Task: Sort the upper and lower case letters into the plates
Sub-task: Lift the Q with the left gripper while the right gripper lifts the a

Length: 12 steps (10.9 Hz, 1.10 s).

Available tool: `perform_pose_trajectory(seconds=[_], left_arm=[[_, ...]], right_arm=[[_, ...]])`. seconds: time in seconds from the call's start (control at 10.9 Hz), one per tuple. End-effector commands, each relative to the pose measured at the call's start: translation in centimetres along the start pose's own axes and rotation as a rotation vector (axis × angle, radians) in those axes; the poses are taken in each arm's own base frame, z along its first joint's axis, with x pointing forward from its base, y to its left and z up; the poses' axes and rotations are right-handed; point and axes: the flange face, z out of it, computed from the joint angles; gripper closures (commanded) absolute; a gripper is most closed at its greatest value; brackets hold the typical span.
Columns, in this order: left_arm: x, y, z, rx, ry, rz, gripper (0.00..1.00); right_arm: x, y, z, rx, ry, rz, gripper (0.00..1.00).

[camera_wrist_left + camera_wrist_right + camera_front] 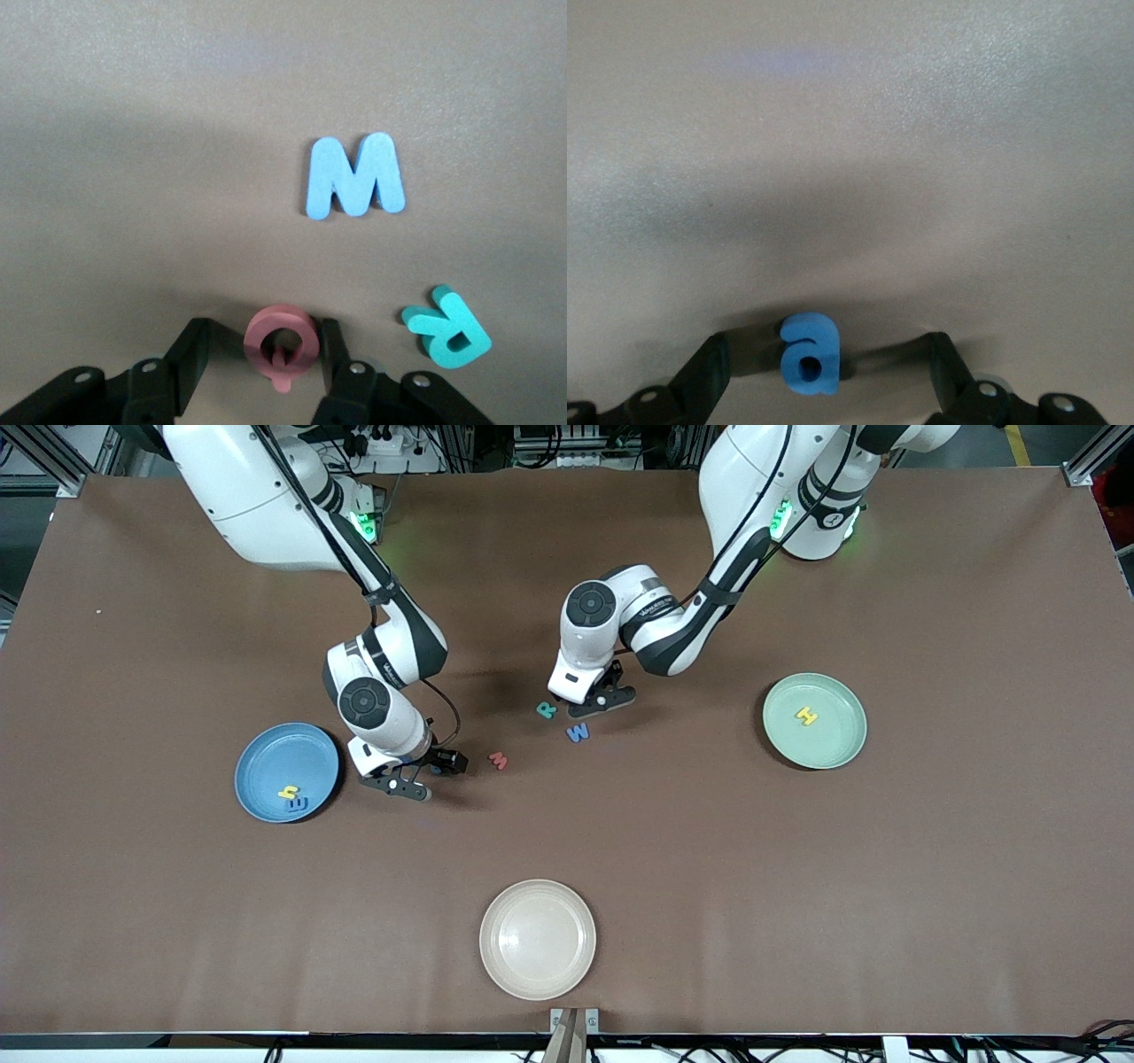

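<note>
The left gripper (602,701) is down at the table near the middle, its 2 fingers (332,350) closing around a red Q (281,343), which it does not yet grip. Just beside it lie a teal R (547,709) and a blue W (578,732), the W a little nearer the front camera than the R; in the left wrist view that blue letter reads as an M, so which it is I cannot tell. A red m (498,760) sits on the bare table between the 2 grippers, nearer the front camera than the R. The right gripper (409,779) is low over the table, just beside the blue plate (266,757), with its fingers (709,367) spread wide; a blue a (810,354) lies between them, close to 1 finger with a clear gap to the other, and nothing is gripped. The blue plate, toward the right arm's end, holds a yellow letter (289,791) and a blue letter (300,804) touching each other near its front rim. The green plate (837,748), toward the left arm's end, holds 1 yellow H (806,716). A cream plate (538,974) sits near the front edge, well apart from both.
</note>
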Motion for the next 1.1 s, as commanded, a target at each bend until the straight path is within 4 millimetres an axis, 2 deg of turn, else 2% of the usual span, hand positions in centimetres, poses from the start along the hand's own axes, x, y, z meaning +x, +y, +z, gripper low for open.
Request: perform_pose_trajectory(seconds=[0.0, 0.18, 0.37, 0.55, 0.64, 0.73, 0.83, 1.01], left_arm=[[0.7, -0.2, 0.8, 0.002, 0.021, 0.015, 0.41], [0.6, -0.1, 0.7, 0.000, 0.021, 0.012, 0.42], [0.5, -0.1, 1.0, 0.003, 0.020, 0.015, 0.50], [0.4, -0.1, 1.1, 0.004, 0.019, 0.016, 0.50], [0.3, 0.0, 1.1, 0.004, 0.019, 0.011, 0.50], [0.3, 0.0, 1.0, 0.002, 0.020, 0.009, 0.51], [0.1, 0.0, 1.2, 0.005, 0.018, 0.011, 0.57], [0.0, 0.2, 1.2, 0.003, 0.016, 0.007, 0.63]], right_arm=[[-0.2, 0.2, -0.4, 0.002, 0.009, 0.009, 0.00], [-0.3, 0.1, -0.6, 0.001, 0.008, 0.012, 0.00], [-0.2, 0.1, -0.7, 0.002, 0.009, 0.012, 0.00], [-0.1, 0.0, -0.9, 0.003, 0.012, 0.012, 0.02], [-0.1, 0.0, -1.0, 0.004, 0.011, 0.015, 0.36], [-0.4, -0.2, -0.9, 0.005, 0.008, 0.037, 0.89], [-0.8, -0.6, -1.0, 0.009, 0.005, 0.041, 1.00], [-1.1, -1.0, -1.2, 0.014, 0.005, 0.030, 1.00]])
